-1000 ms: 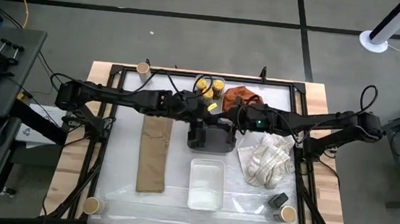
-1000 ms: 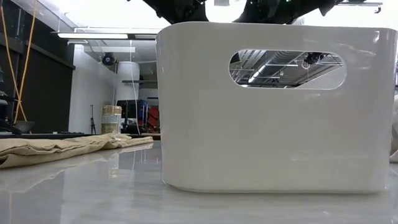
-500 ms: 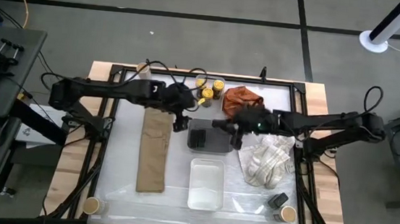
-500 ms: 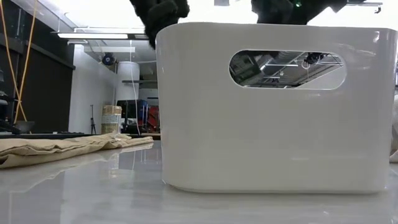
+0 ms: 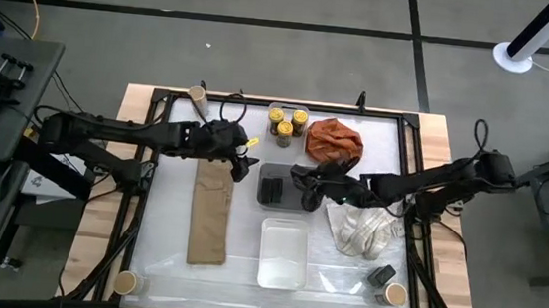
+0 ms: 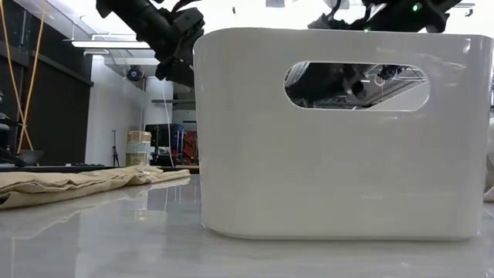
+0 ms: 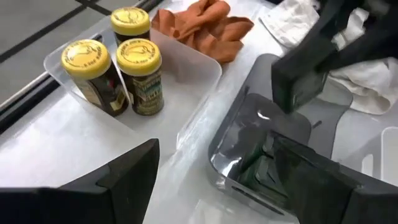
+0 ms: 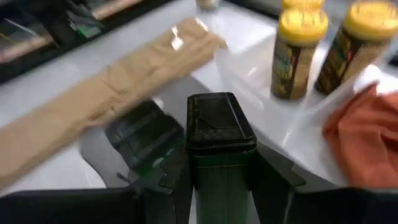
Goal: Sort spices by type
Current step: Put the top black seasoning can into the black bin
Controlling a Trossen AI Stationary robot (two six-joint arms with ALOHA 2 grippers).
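My right gripper (image 8: 221,177) is shut on a dark grey tin (image 8: 221,134) and hangs over the grey tray (image 5: 302,204). Two more dark tins lie in that tray. My left gripper (image 7: 214,180) is open, just left of the tray (image 7: 249,124), touching nothing. Three yellow-lidded jars (image 7: 140,74) stand upright in a clear tray (image 7: 186,62) at the far edge. A fourth dark tin (image 5: 380,275) and a tan-topped tub (image 5: 395,294) sit at the near right corner. Further tubs stand at the far left (image 5: 197,94) and near left (image 5: 126,283). My right gripper pinches the dark grey tin between its two fingers (image 8: 273,174), one on each of two opposite side walls (image 8: 245,168), below the lid. It comes in from the table's right, slanting downward. The tin is lifted clear above the grey tray, lid end away from the wrist.
A white tray (image 5: 284,255) sits near of the grey one and fills the low view (image 6: 340,193). A folded tan cloth (image 5: 209,213) lies on the left. An orange cloth (image 5: 334,137) and a white cloth (image 5: 363,227) lie on the right.
A second ago both grippers were together over the grey tray. My left gripper has since drawn back toward the table's left edge. My right arm has moved its elbow a little to the left, and its gripper stays over the tray.
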